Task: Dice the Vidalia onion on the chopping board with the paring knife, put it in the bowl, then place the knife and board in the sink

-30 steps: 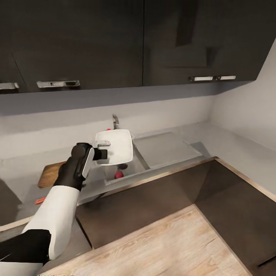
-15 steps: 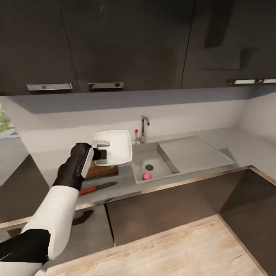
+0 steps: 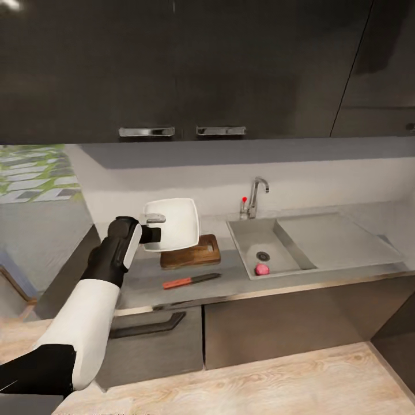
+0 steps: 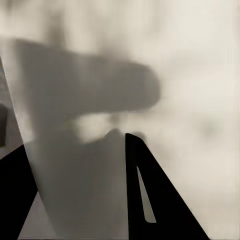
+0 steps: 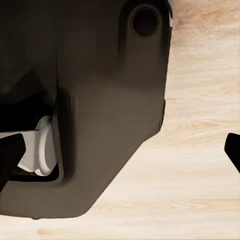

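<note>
Now one bowl [image 3: 173, 223] (held aloft), one paring knife [image 3: 191, 280], one chopping board [image 3: 196, 254].

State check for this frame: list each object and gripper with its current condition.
left gripper: shut on the bowl
bowl: held up in the air
chopping board: flat on the countertop
paring knife: lying on countertop, before the board
sink: holds a pink round object

Board [image 3: 193, 253] lies on the counter [image 3: 230, 282], left of the sink [image 3: 271, 256]. Knife [image 3: 190, 281] lies on the counter just in front of the board, apart from it. Bowl [image 3: 172, 223] is held up in the left gripper [image 3: 153, 226], before the board's left part. Onion [image 3: 262, 269] sits in the sink basin, near the drain. Tap [image 3: 256, 196] stands behind the sink.
</note>
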You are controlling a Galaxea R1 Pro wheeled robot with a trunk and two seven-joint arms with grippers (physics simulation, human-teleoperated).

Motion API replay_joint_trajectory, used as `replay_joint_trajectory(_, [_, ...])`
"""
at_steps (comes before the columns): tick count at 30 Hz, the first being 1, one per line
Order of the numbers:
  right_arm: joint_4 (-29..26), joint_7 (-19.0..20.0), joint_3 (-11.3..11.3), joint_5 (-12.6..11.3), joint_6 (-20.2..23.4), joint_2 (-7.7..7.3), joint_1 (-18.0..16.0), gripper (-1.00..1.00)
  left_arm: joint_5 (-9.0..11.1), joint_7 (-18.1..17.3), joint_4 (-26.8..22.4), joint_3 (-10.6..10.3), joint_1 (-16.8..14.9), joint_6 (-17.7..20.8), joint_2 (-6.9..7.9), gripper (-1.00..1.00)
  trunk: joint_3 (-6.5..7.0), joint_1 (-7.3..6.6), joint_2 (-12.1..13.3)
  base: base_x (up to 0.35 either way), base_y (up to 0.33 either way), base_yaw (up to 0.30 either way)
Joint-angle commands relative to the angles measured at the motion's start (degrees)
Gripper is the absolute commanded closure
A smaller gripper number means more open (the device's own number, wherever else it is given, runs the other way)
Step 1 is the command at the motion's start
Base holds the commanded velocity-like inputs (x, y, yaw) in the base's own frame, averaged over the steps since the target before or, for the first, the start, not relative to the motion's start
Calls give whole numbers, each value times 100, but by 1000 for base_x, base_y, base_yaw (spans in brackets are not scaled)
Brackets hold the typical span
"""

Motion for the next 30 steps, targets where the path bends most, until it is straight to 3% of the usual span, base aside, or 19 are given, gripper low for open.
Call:
replay_joint_trajectory(1, [6,5,44,-27,-22,-2,-4,-100,9,11,20,10,-5,21,-5,100,-11,3,-12,0,300,58])
replay_joint_trajectory(17, [6,5,44,-27,-22,-4,-4,-100,10,-6,288,14,-5,21,17,100,-10,3,-12,0,300,7])
replay_joint_trajectory(23, [6,5,44,-27,-22,-5,-4,-100,16,-15,359,17,-5,21,173,100,-10,3,-12,0,300,0])
replay_joint_trajectory(30, [6,5,44,-28,-22,-5,-4,-100,16,-15,526,17,-5,13,205,100,-10,3,-12,0,300,0])
